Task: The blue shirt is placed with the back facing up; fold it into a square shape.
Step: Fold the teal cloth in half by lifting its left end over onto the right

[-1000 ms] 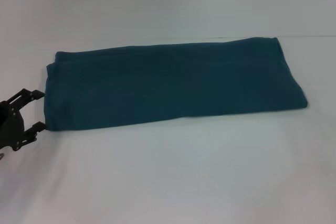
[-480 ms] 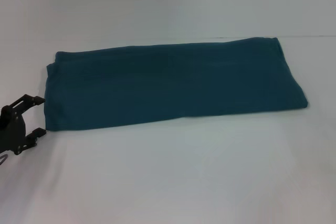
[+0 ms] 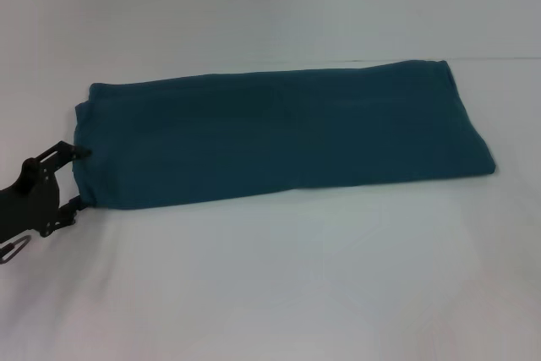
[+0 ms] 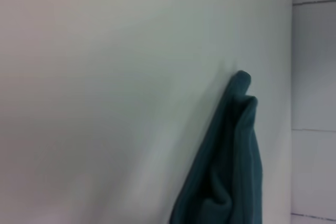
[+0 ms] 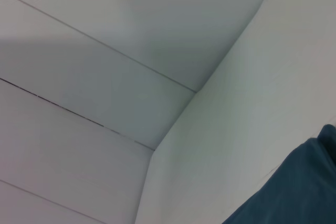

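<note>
The blue shirt [image 3: 279,133] lies flat on the white table, folded into a long band that runs from left to right. My left gripper [image 3: 78,177] is open at the band's left end, one black finger [image 3: 57,156] near the middle of that edge and the other at the near corner. The fabric edge sits between the fingertips. The left wrist view shows the layered end of the blue shirt [image 4: 231,166] on the table. One corner of the blue shirt [image 5: 294,192] shows in the right wrist view. My right gripper is out of view.
The white table [image 3: 279,276] stretches wide in front of the shirt. A white panelled wall [image 5: 94,66] rises behind the table's far edge.
My left gripper has moved right and slightly toward the shirt, so its open fingers now reach the band's left edge. The shirt has not moved.
</note>
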Tool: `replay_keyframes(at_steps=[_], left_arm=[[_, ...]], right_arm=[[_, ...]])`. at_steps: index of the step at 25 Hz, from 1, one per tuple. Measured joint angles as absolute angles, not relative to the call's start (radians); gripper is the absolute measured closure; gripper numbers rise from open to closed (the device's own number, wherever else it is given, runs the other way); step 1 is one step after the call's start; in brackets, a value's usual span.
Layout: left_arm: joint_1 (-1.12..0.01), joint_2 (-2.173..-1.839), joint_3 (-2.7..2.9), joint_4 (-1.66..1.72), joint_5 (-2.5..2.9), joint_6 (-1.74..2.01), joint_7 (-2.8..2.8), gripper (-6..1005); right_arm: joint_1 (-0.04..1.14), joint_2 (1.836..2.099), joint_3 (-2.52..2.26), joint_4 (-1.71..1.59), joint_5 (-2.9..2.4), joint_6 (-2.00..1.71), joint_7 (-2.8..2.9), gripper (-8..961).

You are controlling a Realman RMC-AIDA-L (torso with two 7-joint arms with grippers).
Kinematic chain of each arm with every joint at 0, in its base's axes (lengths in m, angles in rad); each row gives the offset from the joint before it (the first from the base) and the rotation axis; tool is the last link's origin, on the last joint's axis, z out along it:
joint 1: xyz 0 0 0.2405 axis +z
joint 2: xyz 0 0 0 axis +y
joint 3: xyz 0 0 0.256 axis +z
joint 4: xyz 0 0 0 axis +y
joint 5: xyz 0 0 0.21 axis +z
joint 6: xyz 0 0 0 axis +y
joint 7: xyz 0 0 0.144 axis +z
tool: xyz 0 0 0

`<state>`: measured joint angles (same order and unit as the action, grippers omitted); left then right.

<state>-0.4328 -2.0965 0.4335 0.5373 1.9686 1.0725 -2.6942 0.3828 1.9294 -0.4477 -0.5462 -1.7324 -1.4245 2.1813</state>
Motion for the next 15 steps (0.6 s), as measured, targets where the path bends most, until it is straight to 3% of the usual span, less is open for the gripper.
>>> replay_keyframes(at_steps=[15], left_arm=[[-0.411,-2.094,0.427,0.541,1.931,1.092,-2.64,114]], right_arm=[[0.383,1.928,-0.442,-0.546,-1.736,-1.421,2.18,207]])
